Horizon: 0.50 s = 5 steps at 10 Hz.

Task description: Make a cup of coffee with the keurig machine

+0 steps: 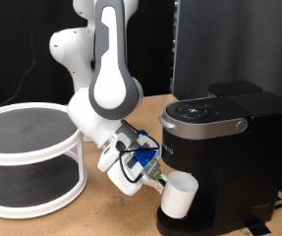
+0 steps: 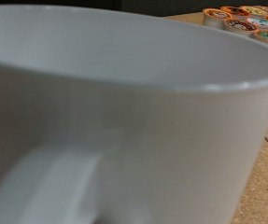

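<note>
The keurig machine (image 1: 224, 147) is a matte-black box at the exterior view's right, its silver-rimmed lid down. The white cup (image 1: 179, 196) is tilted at the machine's base, by the drip tray. My gripper (image 1: 158, 183) is at the cup's left side and seems shut on it; the fingers are hard to make out. In the wrist view the cup (image 2: 124, 121) fills nearly the whole picture, its handle (image 2: 45, 191) close to the camera.
A white two-tier round rack (image 1: 28, 157) stands at the exterior view's left on the wooden table (image 1: 101, 221). Several coffee pods (image 2: 250, 19) lie in the wrist view's far corner. The white arm base (image 1: 77, 49) stands behind.
</note>
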Tool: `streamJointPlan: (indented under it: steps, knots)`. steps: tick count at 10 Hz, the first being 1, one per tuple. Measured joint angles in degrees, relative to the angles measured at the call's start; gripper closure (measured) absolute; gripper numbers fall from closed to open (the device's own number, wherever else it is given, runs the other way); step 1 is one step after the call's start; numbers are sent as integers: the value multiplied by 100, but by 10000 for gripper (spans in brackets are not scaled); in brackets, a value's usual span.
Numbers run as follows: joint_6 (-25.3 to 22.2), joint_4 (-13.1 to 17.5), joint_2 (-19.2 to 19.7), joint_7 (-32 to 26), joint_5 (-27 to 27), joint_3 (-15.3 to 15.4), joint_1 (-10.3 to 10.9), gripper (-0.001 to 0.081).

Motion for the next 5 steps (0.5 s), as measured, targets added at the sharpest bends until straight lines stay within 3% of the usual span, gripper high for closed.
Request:
streamJointPlan:
  steps: [5]
  knots:
    - [-73, -10, 224, -272, 134, 60, 0, 734]
